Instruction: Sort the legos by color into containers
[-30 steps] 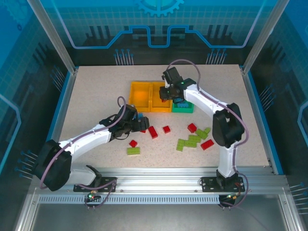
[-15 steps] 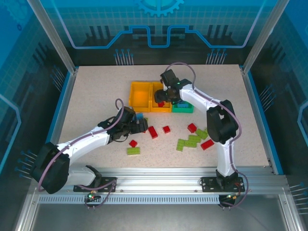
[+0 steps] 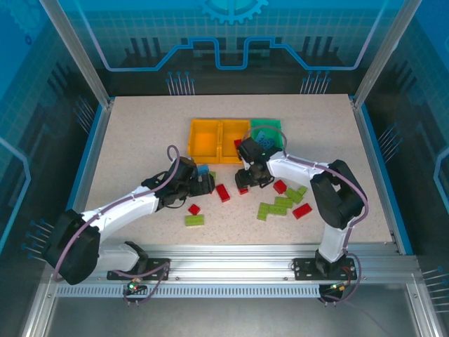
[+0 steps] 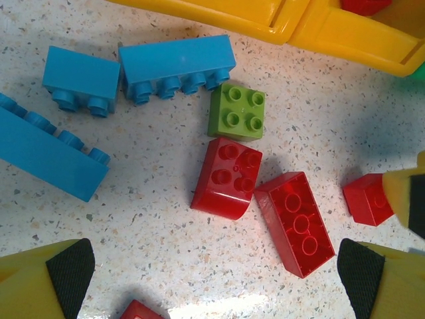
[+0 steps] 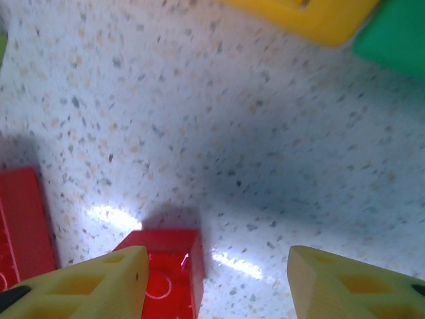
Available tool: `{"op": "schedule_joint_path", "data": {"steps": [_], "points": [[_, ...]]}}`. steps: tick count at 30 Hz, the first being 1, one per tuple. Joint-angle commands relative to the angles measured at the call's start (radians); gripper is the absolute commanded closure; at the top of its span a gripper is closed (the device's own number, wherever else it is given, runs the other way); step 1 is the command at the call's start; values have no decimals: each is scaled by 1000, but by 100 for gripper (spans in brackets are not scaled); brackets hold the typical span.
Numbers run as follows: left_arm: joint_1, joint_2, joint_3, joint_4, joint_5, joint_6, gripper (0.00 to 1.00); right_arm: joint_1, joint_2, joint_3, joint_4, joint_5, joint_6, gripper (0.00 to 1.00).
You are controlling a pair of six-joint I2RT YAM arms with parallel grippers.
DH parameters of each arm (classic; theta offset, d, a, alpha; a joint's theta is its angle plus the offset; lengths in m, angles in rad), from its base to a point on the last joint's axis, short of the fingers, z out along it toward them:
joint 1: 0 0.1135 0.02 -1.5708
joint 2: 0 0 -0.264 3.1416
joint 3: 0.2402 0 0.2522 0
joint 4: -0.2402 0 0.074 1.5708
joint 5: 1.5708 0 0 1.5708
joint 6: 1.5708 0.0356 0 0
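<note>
Two orange-yellow bins (image 3: pixel 203 140) (image 3: pixel 229 137) and a green bin (image 3: pixel 269 128) stand in a row at the back; the green one holds light blue legos (image 3: pixel 263 137). My left gripper (image 3: pixel 204 184) (image 4: pixel 212 282) hangs open over loose legos: three blue bricks (image 4: pixel 176 65), a lime green one (image 4: pixel 238 111) and red ones (image 4: pixel 227 177) (image 4: pixel 295 222). My right gripper (image 3: pixel 247 181) (image 5: pixel 218 286) is open, low over the table. A small red brick (image 5: pixel 169 272) lies partly under its left finger (image 5: pixel 93 286).
More red bricks (image 3: pixel 280 186) (image 3: pixel 302 210) (image 3: pixel 194 208) and green bricks (image 3: pixel 270 208) (image 3: pixel 295 194) (image 3: pixel 194 220) lie scattered toward the front. The yellow bin's rim (image 5: pixel 312 16) and the green bin's corner (image 5: pixel 392 36) sit just beyond my right gripper.
My right gripper has left the bins and come down toward the front, to the table beside a small red brick. My left gripper has barely shifted.
</note>
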Motion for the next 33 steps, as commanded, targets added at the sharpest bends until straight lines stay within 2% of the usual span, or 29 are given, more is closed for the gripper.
{"op": "schedule_joint_path", "data": {"steps": [1, 11, 17, 21, 26, 33], "points": [[1, -23, -15, -27, -15, -4, 1, 49, 24, 13, 23, 3, -19, 43], [0, -35, -35, -29, -27, -7, 1, 74, 92, 48, -20, 26, -21, 49], [1, -39, -39, -29, -32, -5, 1, 75, 91, 73, -38, 63, -22, 70], [1, -41, -41, -30, -33, -5, 1, 61, 67, 139, -51, 91, -27, 71], [0, -30, -47, -21, -15, -21, 1, -19, 92, 286, -46, 75, -5, 71], [-29, -9, -29, -24, -9, -45, 1, -84, 257, 553, -114, 91, -14, 69]]}}
